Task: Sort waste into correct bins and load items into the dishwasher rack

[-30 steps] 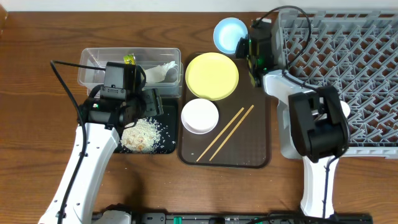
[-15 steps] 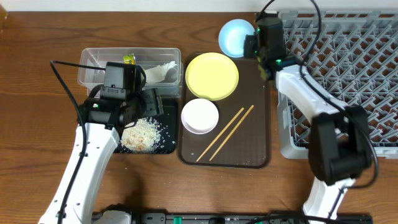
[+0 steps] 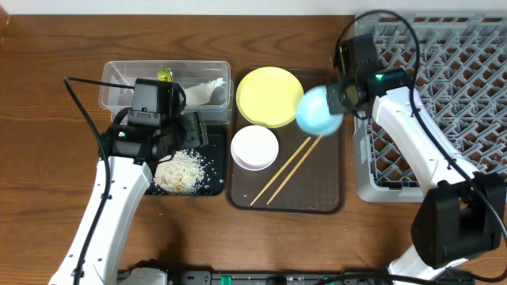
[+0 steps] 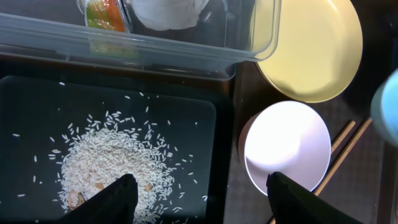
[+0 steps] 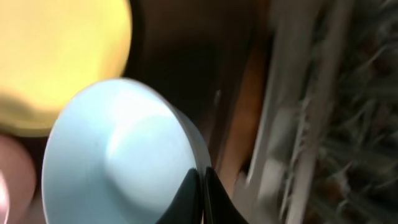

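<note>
My right gripper [image 3: 337,101] is shut on the rim of the light blue bowl [image 3: 318,112] and holds it tilted above the brown tray, beside the grey dishwasher rack [image 3: 444,95]; the bowl fills the lower left of the right wrist view [image 5: 118,155]. The yellow plate [image 3: 269,96], white bowl [image 3: 254,147] and two chopsticks [image 3: 287,169] lie on the brown tray. My left gripper [image 4: 199,196] is open above the black tray [image 3: 214,178] with the rice pile [image 3: 181,169]. The clear tub [image 3: 119,83] holds the green-and-yellow wrapper [image 3: 165,75] and the crumpled white paper [image 3: 207,91]. The small white cup is out of view.
The dark brown serving tray [image 3: 325,190] lies between the bins and the rack. The rack takes up the right side of the wooden table [image 3: 47,158]. A black cable [image 3: 79,103] runs along my left arm.
My right gripper has lifted the light blue bowl from the table's back edge and swung it forward over the brown tray, tilting it. The left arm has not moved.
</note>
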You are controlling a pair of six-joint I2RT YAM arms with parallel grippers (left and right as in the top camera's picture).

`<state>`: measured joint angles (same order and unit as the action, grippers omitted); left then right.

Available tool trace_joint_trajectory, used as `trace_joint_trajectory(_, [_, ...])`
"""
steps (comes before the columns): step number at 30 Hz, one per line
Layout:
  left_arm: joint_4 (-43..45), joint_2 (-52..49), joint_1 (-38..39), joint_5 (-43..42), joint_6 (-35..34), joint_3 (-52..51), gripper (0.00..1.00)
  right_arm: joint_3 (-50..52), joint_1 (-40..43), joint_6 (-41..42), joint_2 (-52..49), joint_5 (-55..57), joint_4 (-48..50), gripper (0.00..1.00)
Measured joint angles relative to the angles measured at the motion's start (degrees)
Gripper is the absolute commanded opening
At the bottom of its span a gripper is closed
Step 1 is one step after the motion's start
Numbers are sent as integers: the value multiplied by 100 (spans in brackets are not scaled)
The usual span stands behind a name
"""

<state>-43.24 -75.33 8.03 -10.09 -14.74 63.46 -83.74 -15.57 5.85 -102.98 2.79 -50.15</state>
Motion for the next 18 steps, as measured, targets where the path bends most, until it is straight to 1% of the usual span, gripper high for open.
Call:
trace_joint_trajectory(5, [2, 0, 0, 0, 0, 0, 70, 17, -4, -9, -2, -297, -599, 1])
trace_joint_trajectory(8, [4, 0, 0, 0, 2, 0, 70, 173, -17, -11, -2, -413, -623, 1])
trace_joint_trajectory(13, [4, 0, 0, 0, 0, 0, 70, 748, -50, -24, -2, -640, -413, 1])
trace_joint_trajectory(16, [7, 0, 0, 0, 0, 0, 70, 1071, -48, -28, -2, -695, -232, 5])
trace_joint_trajectory(18, [4, 0, 0, 0, 0, 0, 70, 1196, -48, -24, -2, -713, -225, 10])
